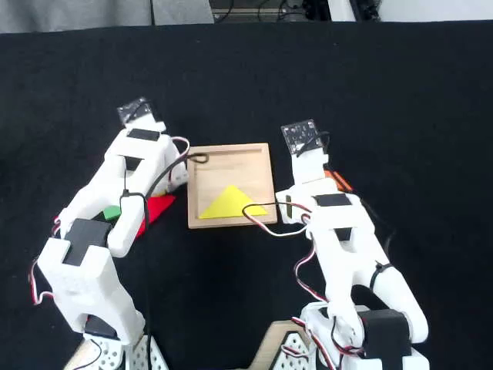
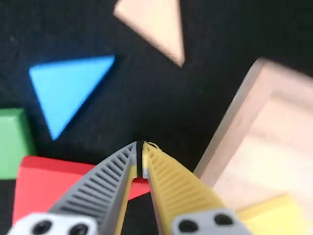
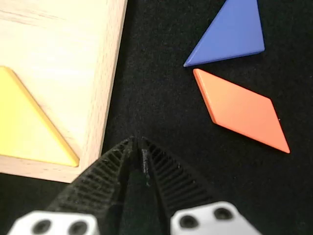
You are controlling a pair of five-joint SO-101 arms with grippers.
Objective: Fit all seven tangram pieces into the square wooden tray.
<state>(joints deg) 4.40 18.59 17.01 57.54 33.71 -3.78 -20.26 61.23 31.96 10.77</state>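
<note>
**Desk** (image 1: 400, 92): covered in black cloth. Two white arms stand at its near edge, one on each side of the tray.

**Square wooden tray** (image 1: 229, 147): lies flat at mid-desk between the two arms and holds one piece.

**Yellow triangle** (image 1: 227, 203): large, lying flat inside the tray. Its long side runs along the near wall and its apex points toward the tray's middle.

**Red piece** (image 1: 159, 207): on the cloth just outside the tray's left wall, partly under the left arm.

**Green piece** (image 1: 112, 213): small, just beside the red piece on the side away from the tray, partly hidden by the arm.

**Light blue triangle** (image 2: 68, 88): on the cloth beyond the left hand's tips, apart from the red piece and the tray.

**Pale wood-coloured triangle** (image 2: 156, 27): farther out on the cloth, near an outer corner of the tray.

**Dark blue triangle** (image 3: 230, 34): on the cloth to the right of the tray.

**Orange parallelogram** (image 3: 242, 110): flat on the cloth just beside the dark blue triangle, not touching it, apart from the tray.

**Left hand** (image 2: 141, 149): clenched, tips pressed together, grasping nothing. It hangs over the red piece's edge, beside the tray's left wall.

**Right hand** (image 3: 142, 145): clenched and empty, over bare cloth just outside the tray's near right corner.
</note>
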